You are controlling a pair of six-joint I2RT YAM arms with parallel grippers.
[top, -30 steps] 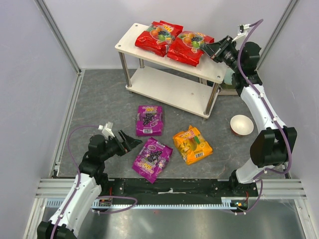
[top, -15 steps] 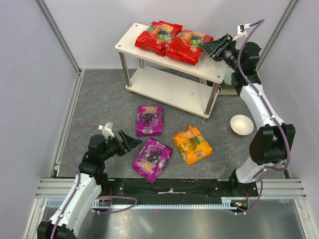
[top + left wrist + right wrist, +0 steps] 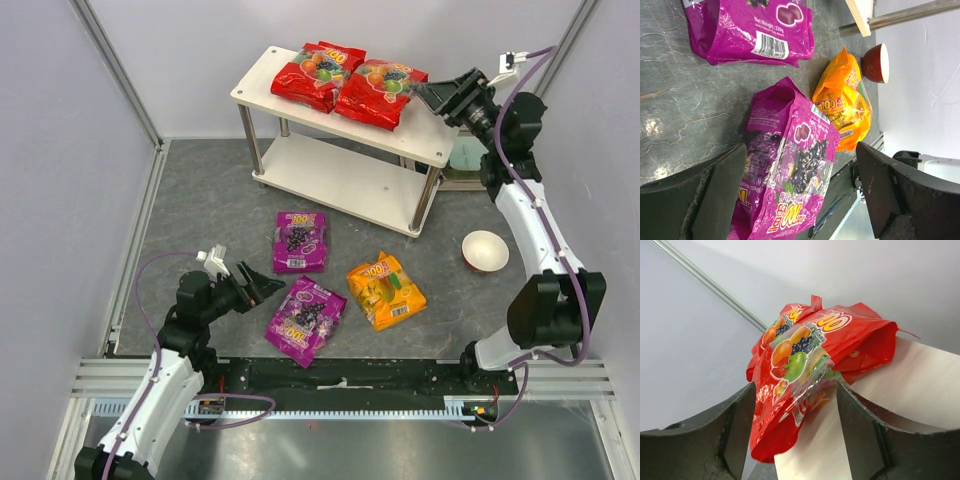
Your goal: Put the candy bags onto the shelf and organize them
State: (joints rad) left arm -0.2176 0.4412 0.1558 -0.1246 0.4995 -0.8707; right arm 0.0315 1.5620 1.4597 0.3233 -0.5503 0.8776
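Right hand [image 3: 421, 97] spread wide, gripping nothing, at the right end of the shelf [image 3: 340, 180], red candy bags [image 3: 378, 92] side by side on its top board, two purple bags [image 3: 300, 241] and an orange bag [image 3: 385, 291] on the table [image 3: 200, 200] before it.

Shelf [image 3: 345, 182] at twelve o'clock, first bag [image 3: 315, 72] and second bag [image 3: 378, 92] touching on its top board, third bag [image 3: 300, 241] mid-table [image 3: 200, 220], fourth bag [image 3: 305, 318] at six, fifth bag [image 3: 386, 291] at five, bowl [image 3: 484, 250] at three.
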